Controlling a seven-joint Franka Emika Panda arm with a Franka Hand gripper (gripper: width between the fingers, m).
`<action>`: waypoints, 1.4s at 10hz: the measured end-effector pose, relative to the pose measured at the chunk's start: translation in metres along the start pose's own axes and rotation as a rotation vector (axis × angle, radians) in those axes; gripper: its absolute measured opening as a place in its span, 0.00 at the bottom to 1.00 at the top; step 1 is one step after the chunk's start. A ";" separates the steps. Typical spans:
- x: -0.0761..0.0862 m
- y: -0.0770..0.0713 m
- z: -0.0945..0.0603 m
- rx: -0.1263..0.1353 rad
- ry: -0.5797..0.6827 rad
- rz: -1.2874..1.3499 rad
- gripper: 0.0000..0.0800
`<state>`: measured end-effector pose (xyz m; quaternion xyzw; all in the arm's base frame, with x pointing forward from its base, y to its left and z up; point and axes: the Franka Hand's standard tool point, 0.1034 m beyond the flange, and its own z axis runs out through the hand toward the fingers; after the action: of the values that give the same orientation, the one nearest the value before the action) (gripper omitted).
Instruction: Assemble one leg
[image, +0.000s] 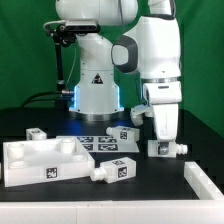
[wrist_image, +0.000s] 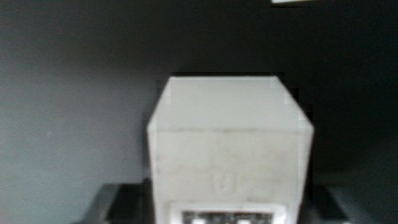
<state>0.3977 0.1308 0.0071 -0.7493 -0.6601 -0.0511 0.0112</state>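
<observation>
My gripper stands low over the table on the exterior view's right, with its jaws closed on a white leg that rests at table level. In the wrist view this leg fills the middle as a white block with a tag at its near end. It sits between my dark fingers, and the gripper is shut on it. Other legs lie at the back left, by the robot base and at the front.
The large white tabletop lies at the exterior view's left front. The marker board lies flat in the middle. A white rim runs along the right front. The robot base stands behind.
</observation>
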 end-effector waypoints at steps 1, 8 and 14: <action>0.000 0.000 0.000 0.000 0.000 0.000 0.58; -0.049 0.072 -0.049 -0.039 -0.080 -0.130 0.81; -0.075 0.152 -0.042 -0.041 -0.098 -0.170 0.81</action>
<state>0.5369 0.0336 0.0494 -0.6922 -0.7200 -0.0285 -0.0409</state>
